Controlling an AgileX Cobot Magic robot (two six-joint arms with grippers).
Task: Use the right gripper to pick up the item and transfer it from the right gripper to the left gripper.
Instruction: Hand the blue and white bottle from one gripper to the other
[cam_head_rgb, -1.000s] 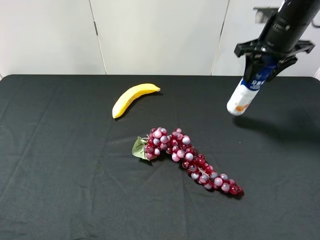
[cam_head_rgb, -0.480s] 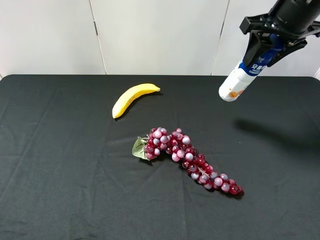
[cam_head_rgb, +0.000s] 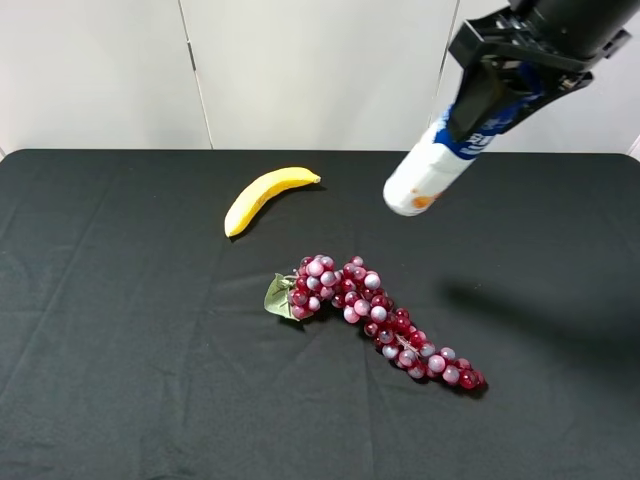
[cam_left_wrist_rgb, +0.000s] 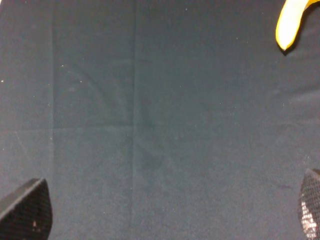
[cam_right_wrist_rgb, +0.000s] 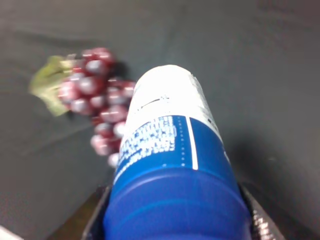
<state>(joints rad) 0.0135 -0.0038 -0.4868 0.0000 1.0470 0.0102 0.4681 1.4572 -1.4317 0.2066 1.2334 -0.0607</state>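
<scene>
The item, a white bottle with a blue upper label, hangs tilted high above the black table, base pointing down-left. My right gripper is shut on its blue upper part at the top right of the exterior view. In the right wrist view the bottle fills the middle, with the gripper clamped at its blue end. My left gripper does not appear in the exterior view. Its own view shows two fingertips far apart over bare cloth, open with nothing between them.
A yellow banana lies at the back centre-left, its tip also in the left wrist view. A red grape bunch with a green leaf lies mid-table, below and in front of the bottle, seen blurred as grapes. A white wall stands behind.
My right gripper has risen and swung left with the bottle, which now leans more steeply and sits further over the table's middle. The banana and grapes have not moved.
</scene>
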